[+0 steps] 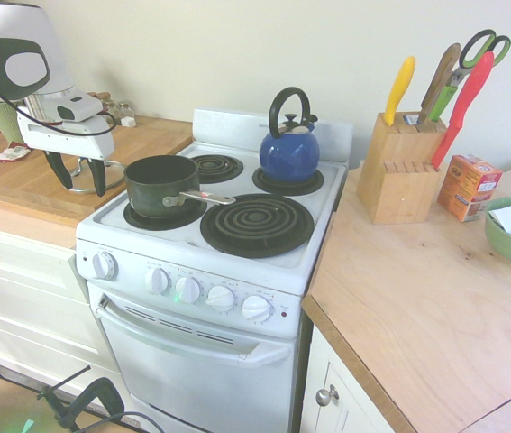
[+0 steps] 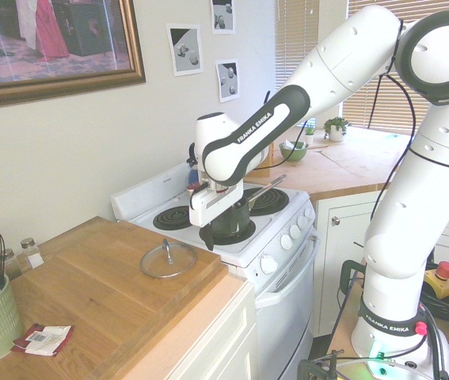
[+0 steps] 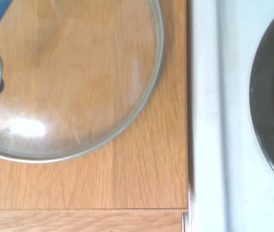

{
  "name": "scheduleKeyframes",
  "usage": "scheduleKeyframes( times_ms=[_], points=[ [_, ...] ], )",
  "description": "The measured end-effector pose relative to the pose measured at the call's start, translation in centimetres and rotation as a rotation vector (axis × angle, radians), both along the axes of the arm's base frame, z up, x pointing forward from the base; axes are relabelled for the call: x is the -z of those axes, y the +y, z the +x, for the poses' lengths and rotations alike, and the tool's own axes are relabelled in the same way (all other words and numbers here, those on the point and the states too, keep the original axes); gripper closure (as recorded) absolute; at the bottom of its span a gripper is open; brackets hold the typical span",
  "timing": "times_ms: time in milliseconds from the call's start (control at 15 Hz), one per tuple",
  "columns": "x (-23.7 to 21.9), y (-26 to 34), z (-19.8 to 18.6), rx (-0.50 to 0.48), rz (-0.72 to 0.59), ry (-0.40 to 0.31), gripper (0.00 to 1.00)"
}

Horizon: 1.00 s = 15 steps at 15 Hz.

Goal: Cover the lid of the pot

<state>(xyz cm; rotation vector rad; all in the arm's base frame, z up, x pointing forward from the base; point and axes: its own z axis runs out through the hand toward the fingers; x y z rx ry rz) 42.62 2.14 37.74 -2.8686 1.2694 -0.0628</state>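
Glass lid (image 2: 168, 260) with a metal rim lies on the wooden bench (image 2: 89, 301), low and left of centre in the second exterior view. The gripper (image 1: 81, 187) is at the left of the first exterior view, its fingers apart. Just right of it there, the dark pot (image 1: 160, 188) sits uncovered on a burner of the white stove (image 1: 205, 280), near the blue kettle (image 1: 289, 156).

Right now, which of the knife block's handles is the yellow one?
In the first exterior view, the yellow handle is leftmost; the brown handle and the red handle stand further right.
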Motion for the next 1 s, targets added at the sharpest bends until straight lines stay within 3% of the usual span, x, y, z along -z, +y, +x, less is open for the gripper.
scheduleKeyframes(
  times_ms=[200, 400, 600, 1000],
  points=[
    [-0.3, -0.3, 0.2, 0.008, -0.006, -0.007, 0.00],
    [-3.4, 0.9, 2.3, 0.074, -0.016, -0.070, 0.00],
    [-5.6, 3.0, 5.3, 0.182, -0.031, -0.112, 0.00],
    [-4.0, 8.6, 8.8, 0.438, -0.026, -0.099, 0.00]
  ],
)
